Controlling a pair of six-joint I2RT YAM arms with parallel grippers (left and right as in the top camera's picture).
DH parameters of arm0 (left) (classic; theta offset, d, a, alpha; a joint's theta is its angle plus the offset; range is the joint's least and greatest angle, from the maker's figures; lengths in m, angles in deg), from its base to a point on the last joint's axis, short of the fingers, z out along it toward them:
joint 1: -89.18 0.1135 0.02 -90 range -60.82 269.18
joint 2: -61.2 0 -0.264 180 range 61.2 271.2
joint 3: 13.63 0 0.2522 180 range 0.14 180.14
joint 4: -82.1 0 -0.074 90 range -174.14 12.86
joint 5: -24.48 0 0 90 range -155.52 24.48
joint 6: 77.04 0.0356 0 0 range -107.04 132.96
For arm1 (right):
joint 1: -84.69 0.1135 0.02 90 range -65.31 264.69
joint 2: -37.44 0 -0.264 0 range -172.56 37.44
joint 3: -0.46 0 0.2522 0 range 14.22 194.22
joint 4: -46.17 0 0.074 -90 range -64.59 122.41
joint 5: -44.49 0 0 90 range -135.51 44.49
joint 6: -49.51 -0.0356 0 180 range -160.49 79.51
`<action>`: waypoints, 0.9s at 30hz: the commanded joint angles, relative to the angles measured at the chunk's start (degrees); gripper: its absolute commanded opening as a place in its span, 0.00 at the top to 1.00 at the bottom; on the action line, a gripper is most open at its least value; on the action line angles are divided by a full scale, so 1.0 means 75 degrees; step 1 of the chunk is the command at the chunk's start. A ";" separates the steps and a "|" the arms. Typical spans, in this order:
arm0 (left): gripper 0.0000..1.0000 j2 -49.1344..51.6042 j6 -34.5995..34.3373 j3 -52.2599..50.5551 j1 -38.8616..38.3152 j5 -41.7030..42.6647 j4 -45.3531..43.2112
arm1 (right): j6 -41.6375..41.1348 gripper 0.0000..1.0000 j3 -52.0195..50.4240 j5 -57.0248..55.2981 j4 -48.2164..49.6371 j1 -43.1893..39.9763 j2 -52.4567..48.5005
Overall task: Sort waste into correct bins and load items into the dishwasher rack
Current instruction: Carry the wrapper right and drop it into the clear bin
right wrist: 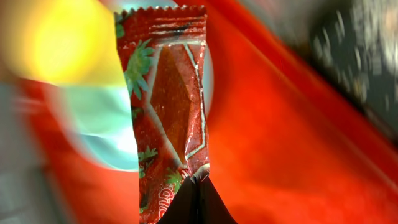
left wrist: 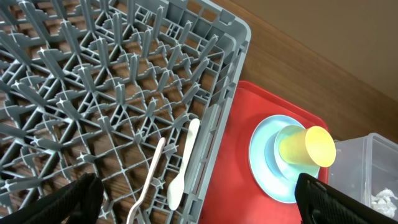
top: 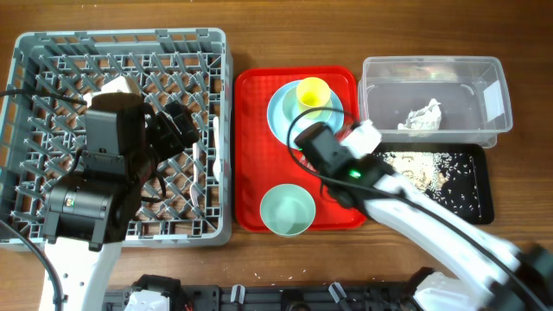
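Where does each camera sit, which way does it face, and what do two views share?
Overhead: above the table, facing straight down on dishwasher rack and red tray; left arm and right arm show.
Left wrist: over the rack, facing the red tray; its fingers, jaws wide open, at the bottom corners.
Right wrist: close above the red tray, blurred; shut jaws pinch the red wrapper.
Shared: overhead and left wrist both show the yellow cup on the blue plate.

Left of the red tray point(top: 249, 147), the dishwasher rack point(top: 226, 104) wall stood just beside it; right, the clear tub point(top: 432, 65) and black tray point(top: 482, 186) crowded close. Bare table point(top: 294, 34) lay open beyond its far edge.
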 commanded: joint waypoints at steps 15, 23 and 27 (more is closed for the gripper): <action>0.00 -0.0012 0.0009 0.0044 0.0061 -0.0050 -0.0017 | 0.2658 0.96 0.0166 -0.0012 0.1775 -0.5199 -0.0154; 0.00 -0.0012 0.0009 0.0044 0.0061 -0.0050 -0.0017 | 0.5155 0.00 0.0230 0.1478 0.3112 -0.5831 -0.0414; 0.00 -0.0012 0.0006 0.0044 0.0061 -0.0050 -0.0017 | 0.5383 0.00 0.0571 0.1486 0.2669 -0.5831 0.0437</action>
